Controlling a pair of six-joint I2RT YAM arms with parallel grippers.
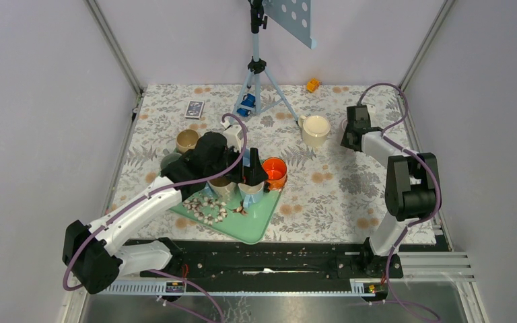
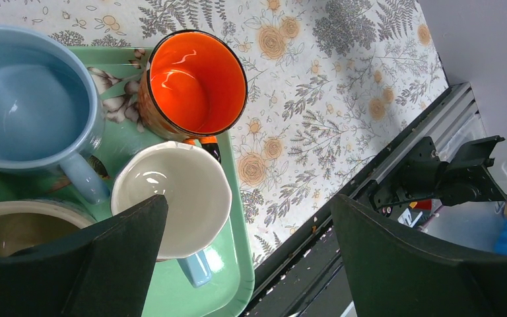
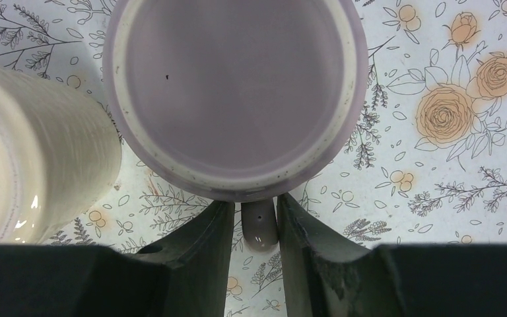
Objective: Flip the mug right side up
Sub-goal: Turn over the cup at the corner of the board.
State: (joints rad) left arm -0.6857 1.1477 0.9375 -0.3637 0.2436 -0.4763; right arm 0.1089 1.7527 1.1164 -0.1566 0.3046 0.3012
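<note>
The mug (image 3: 234,92) is lilac-grey and stands upside down on the flowered cloth, its flat base facing the right wrist camera. Its handle (image 3: 259,228) points toward my right gripper (image 3: 256,201), whose two fingers are closing onto it from either side. In the top view the right gripper (image 1: 350,131) is at the back right and covers nearly all of the mug. My left gripper (image 2: 247,198) hangs wide open above the green tray (image 2: 237,264), holding nothing.
An upside-down cream mug (image 3: 33,152) stands close to the left of the lilac-grey one. The tray carries an orange mug (image 2: 195,82), a blue mug (image 2: 26,99) and a white mug (image 2: 185,191). A tripod (image 1: 259,74) stands at the back.
</note>
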